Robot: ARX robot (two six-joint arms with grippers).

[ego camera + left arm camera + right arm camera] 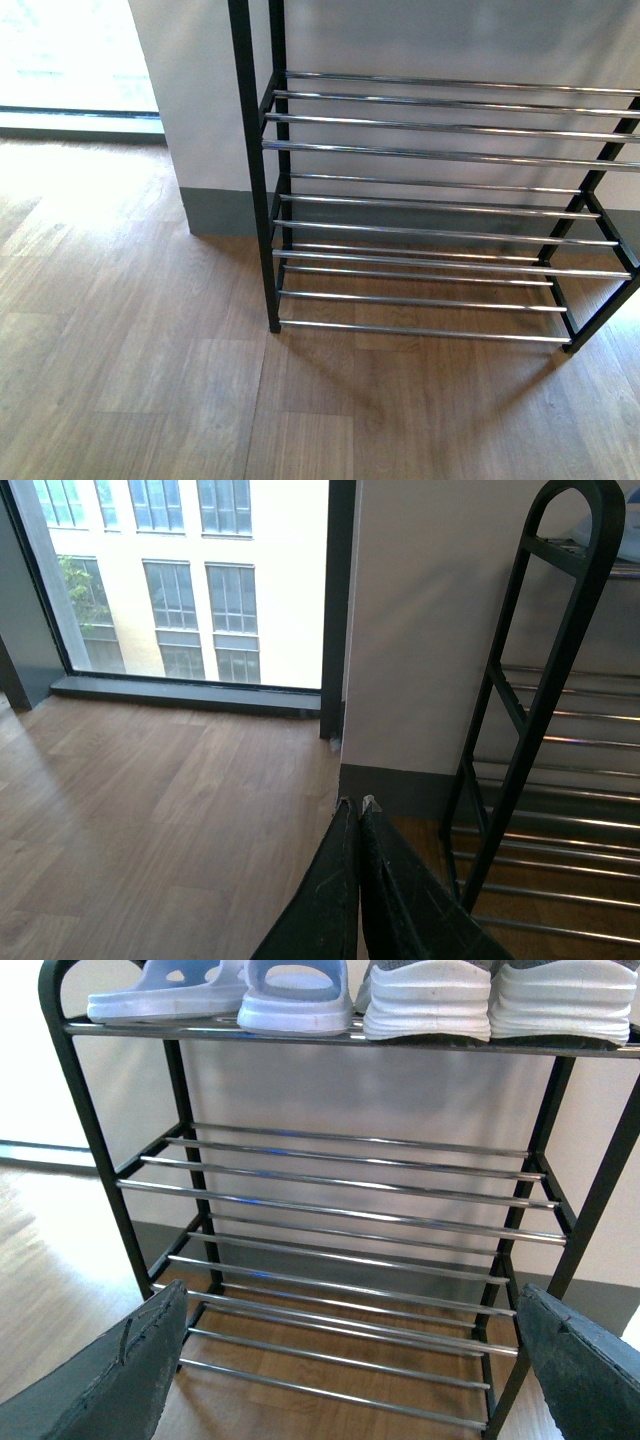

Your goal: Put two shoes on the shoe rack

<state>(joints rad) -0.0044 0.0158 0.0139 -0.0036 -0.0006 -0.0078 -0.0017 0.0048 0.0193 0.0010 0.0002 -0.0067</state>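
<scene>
The shoe rack [430,200] stands against the white wall, with black posts and chrome rods; its lower shelves [340,1220] are bare. In the right wrist view two grey sneakers with thick white soles [430,1000] [565,1005] sit side by side on the top shelf, heels toward me. My right gripper [350,1305] is open, facing the lower shelves with nothing between its fingers. My left gripper [358,805] is shut and holds nothing; it hangs over the wood floor beside the rack's end frame [545,690]. Neither gripper shows in the front view.
A pair of pale blue slides [225,995] sits on the top shelf beside the sneakers. A wall corner with grey skirting [215,210] stands left of the rack. A floor-level window [180,580] lies further left. Wood floor [130,360] spreads in front.
</scene>
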